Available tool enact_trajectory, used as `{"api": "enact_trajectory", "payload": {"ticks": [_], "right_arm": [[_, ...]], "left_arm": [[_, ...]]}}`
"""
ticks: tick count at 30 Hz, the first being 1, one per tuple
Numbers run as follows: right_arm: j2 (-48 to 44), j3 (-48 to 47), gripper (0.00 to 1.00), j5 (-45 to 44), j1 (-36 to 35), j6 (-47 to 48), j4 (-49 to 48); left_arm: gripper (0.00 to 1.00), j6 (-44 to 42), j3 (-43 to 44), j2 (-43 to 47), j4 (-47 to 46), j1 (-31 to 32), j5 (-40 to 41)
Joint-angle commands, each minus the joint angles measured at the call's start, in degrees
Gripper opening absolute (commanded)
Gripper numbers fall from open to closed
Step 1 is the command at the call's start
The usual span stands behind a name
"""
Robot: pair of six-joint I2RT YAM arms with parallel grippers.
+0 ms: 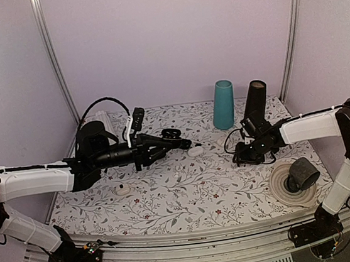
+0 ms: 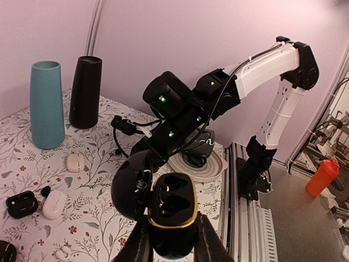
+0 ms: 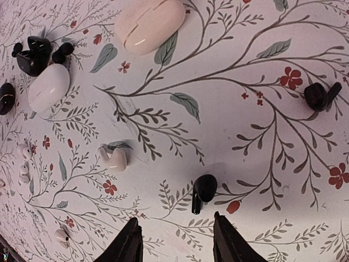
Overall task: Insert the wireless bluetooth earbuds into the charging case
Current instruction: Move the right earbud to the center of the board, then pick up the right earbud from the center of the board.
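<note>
A black earbud lies on the flowered cloth, just in front of the right gripper. The fingers of this gripper stand apart and nothing is between them. A white earbud lies near the black one, and a second black earbud lies well apart. The left gripper is closed on an open black case with a gold rim, held above the cloth.
</note>
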State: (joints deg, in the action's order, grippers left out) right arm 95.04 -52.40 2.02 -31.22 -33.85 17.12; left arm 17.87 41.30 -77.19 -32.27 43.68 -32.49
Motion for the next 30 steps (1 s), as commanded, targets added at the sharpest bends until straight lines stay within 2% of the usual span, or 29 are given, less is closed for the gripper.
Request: {"api": "enact_trajectory", "payload": {"ticks": [1,3,9,16,30], "right_arm": [[-2.13,1.13,0.45,-0.51,1.77,0.65,-0.3],[-2.34,2.11,0.44,0.17,2.68,0.92,-1.3],[-0.06,2.43,0.32,1.27,3.89,1.82,-2.89],[3.56,1.34,0.25,2.43,3.84,3.14,-4.63],[5.44,-2.74,0.21,0.9,2.41,3.88,-2.79]], "left_arm": [[0.0,0.23,1.58,-0.58,-1.1,-0.87,-0.31],[0.0,0.23,1.67,-0.68,-1.11,-0.82,-0.47],[0.0,0.14,1.77,-0.82,-1.12,-0.87,-0.58],[0.0,0.38,2.03,-1.21,-1.21,-0.81,-0.78],[0.0,0.33,2.04,-1.15,-0.97,-0.87,-0.43]]}}
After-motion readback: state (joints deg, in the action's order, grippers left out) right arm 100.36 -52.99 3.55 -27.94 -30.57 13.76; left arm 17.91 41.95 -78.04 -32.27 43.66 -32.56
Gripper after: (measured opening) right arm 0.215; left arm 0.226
